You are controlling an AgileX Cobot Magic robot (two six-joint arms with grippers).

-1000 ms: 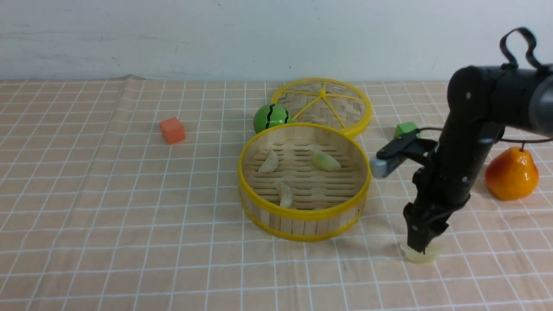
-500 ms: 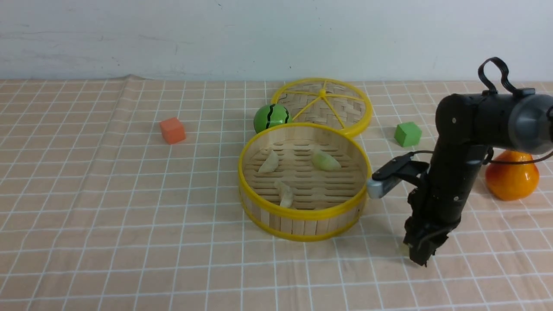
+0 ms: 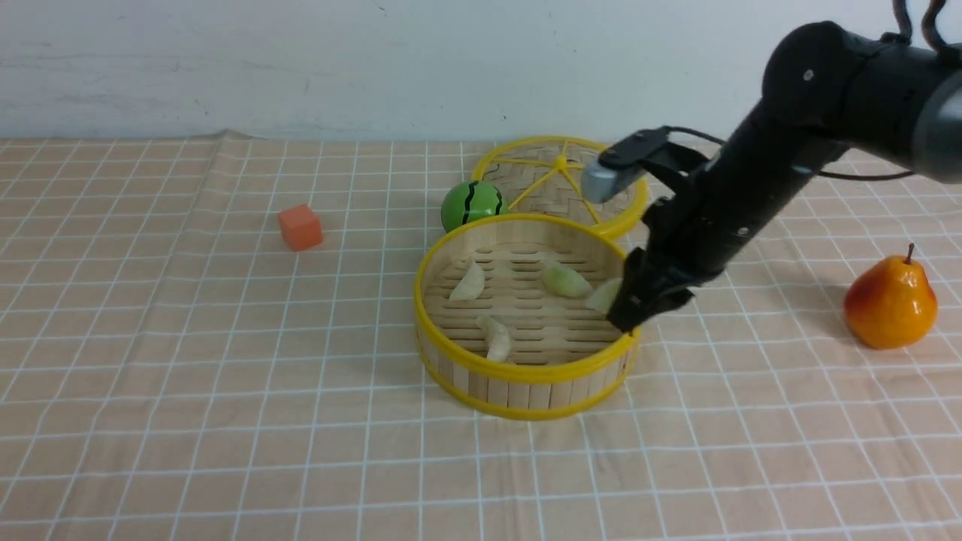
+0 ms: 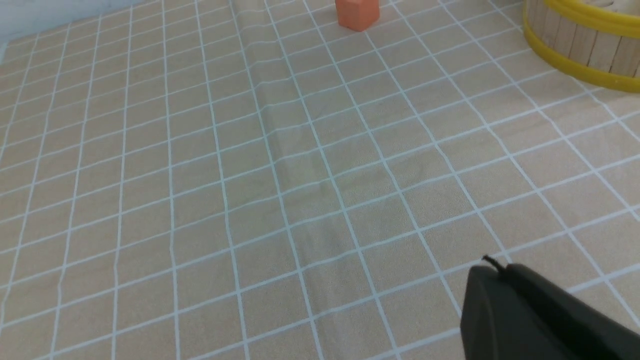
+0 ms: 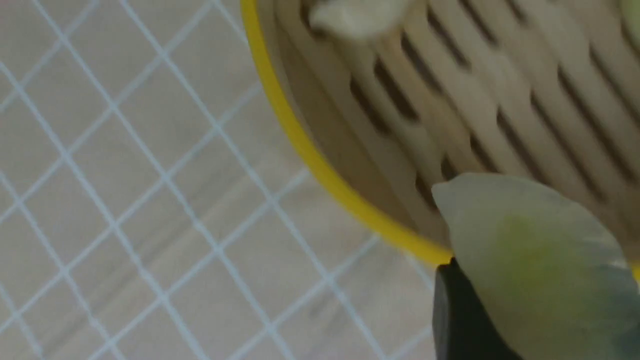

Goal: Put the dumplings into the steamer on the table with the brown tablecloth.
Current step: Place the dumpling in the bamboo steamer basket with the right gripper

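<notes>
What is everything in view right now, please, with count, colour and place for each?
steamer: one, bamboo with yellow rims, centre of the cloth
loose dumplings: three, two cream and one pale green, on the steamer's floor
held dumpling: one, pale green, over the steamer's right rim
lid: one, woven with yellow spokes, flat behind the steamer
melon ball: one, green with a black stripe, beside the lid
cube: one, orange, left of the steamer
pear: one, orange-yellow, far right
tablecloth: one, light brown with a white grid, under everything
right gripper: one, black, shut on the held dumpling
left gripper: one, black, shut, over bare cloth
</notes>
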